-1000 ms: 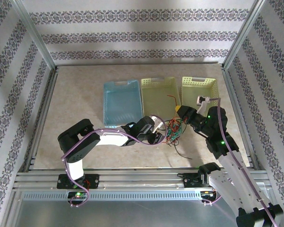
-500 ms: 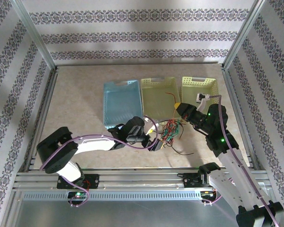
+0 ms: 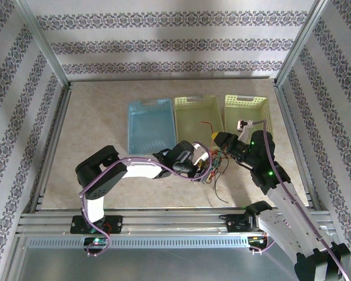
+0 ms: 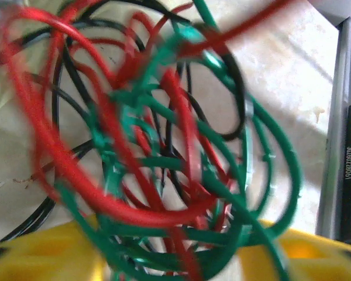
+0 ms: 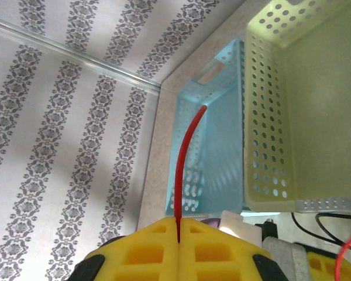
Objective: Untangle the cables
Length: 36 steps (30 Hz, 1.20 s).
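Near the middle of the table (image 3: 99, 111), just in front of the pale yellow basket (image 3: 193, 117), the cables (image 3: 213, 165) sit in one knotted clump of red, green and black between my two grippers. My right gripper (image 5: 178, 234) is clamped on the red cable (image 5: 184, 170): the yellow pads meet with no gap, and the thin wire stands out from the seam between them, its free end bending toward the blue basket (image 5: 216, 146) in the wrist view. My left gripper (image 3: 200, 168) reaches in from the left of the clump. Its wrist camera looks straight into the loops, where the green cable (image 4: 281, 158) and the black cable (image 4: 237, 88) cross the red one many times (the picture is blurred, so I cannot follow any single strand). The tangle lies across the space between the left fingers (image 4: 35, 257), which stand apart, but whether they pinch it I cannot tell. From above, one thin strand trails from the clump toward the near edge of the table.
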Each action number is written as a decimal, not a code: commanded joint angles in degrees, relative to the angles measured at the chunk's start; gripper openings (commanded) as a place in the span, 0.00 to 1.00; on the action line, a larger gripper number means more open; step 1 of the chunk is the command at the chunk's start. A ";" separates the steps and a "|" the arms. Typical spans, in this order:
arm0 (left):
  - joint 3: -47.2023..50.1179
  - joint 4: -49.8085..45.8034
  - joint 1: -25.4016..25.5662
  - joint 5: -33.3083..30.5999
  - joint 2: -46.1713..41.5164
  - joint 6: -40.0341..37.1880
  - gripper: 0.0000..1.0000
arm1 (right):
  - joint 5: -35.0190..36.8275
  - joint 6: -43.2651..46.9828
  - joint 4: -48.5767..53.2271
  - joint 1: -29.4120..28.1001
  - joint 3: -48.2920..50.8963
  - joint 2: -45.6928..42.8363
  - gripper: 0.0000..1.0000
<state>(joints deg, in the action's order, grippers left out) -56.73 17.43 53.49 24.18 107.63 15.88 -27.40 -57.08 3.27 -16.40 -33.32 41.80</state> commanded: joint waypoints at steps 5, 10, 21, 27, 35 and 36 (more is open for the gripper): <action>3.08 2.02 -1.51 0.76 -4.30 0.16 0.00 | 11.11 0.38 5.44 0.63 -0.26 -5.16 0.00; 9.43 -1.21 -1.82 0.78 -12.46 -0.76 0.00 | 21.11 0.21 11.72 3.96 0.27 -10.07 0.00; 22.81 -7.24 -3.39 -9.39 -28.03 -0.80 0.00 | 28.08 5.06 18.97 11.53 -4.02 -10.96 0.00; 26.59 -10.15 -3.83 -16.72 -31.83 -1.07 0.00 | 30.33 11.84 21.78 13.62 -10.31 -8.61 0.00; 27.66 -11.24 -3.84 -21.38 -30.12 0.20 0.00 | 36.11 19.49 22.75 17.62 -18.78 -6.79 0.00; 27.64 -11.13 -3.84 -21.64 -29.87 0.44 0.00 | 36.27 20.28 22.67 18.39 -20.02 -6.24 0.00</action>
<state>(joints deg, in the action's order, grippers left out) -30.17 9.43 50.59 6.63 76.66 15.42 3.57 -41.58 27.31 0.12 -49.41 34.85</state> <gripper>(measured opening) 0.056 0.045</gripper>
